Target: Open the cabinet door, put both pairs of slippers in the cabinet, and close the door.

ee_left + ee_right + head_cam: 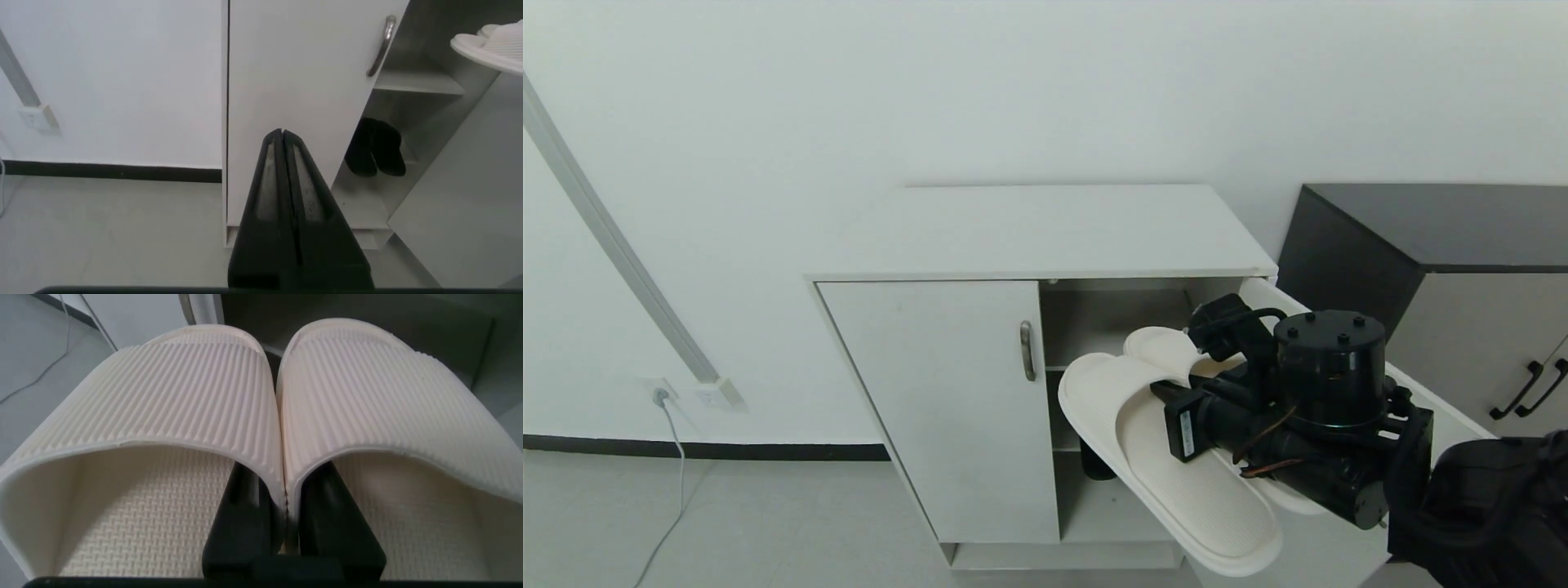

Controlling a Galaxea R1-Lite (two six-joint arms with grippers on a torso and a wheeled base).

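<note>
In the head view, you had the white cabinet point(1045, 237) before you, its left door point(947, 408) closed and its right door point(1327, 547) swung open. The right gripper point(1201, 380) held a pair of slippers point(1176, 474) in the air, just in front of the open right compartment and tilted, not yet inside. A black cabinet point(1421, 237) stood at the right.

In the left wrist view, the left gripper point(283, 143) had its two fingers pressed together with nothing between them, and it pointed at the closed left door point(302, 98). A pair of dark shoes point(374, 149) stood on the lower shelf of the open compartment.

In the right wrist view, the right gripper point(283, 510) was clamped on the two inner strap edges of the slippers point(188, 400), which lay side by side and touched.
</note>
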